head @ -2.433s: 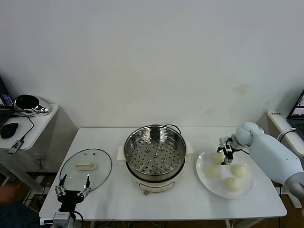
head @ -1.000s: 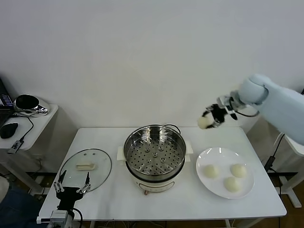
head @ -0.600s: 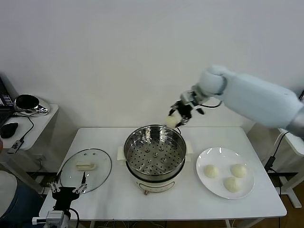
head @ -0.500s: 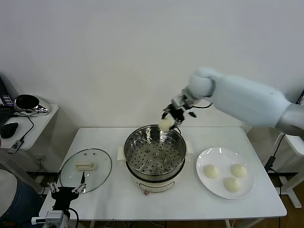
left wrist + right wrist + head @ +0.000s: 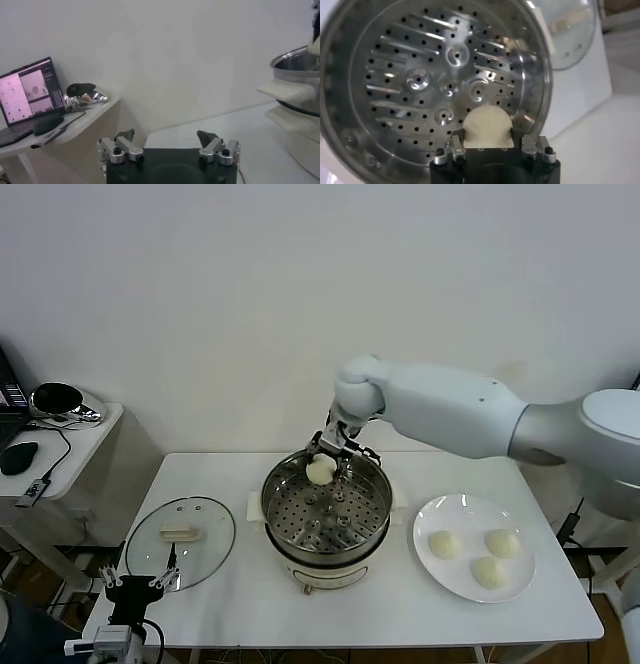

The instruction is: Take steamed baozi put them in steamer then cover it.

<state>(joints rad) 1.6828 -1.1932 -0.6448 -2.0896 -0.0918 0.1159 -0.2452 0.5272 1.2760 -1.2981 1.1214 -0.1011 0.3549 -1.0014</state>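
My right gripper (image 5: 326, 461) is shut on a cream-white baozi (image 5: 320, 471) and holds it just inside the far rim of the steel steamer (image 5: 326, 506). In the right wrist view the baozi (image 5: 488, 128) sits between the fingers (image 5: 458, 146) over the perforated tray (image 5: 430, 90), which holds nothing. Three more baozi (image 5: 446, 544) lie on the white plate (image 5: 430, 569) at the right. The glass cover (image 5: 181, 540) with its white handle lies flat on the table at the left. My left gripper (image 5: 136, 585) is open and empty, well above the table's front left corner.
A side table (image 5: 60, 444) at the far left holds a mouse, cable and a shiny headset; it shows in the left wrist view with a laptop (image 5: 27, 92). The steamer's side (image 5: 297, 95) is off to the side of the left gripper.
My right gripper lifted one baozi off the plate and carried it left across the table to above the steamer's tray. The left gripper has barely moved.
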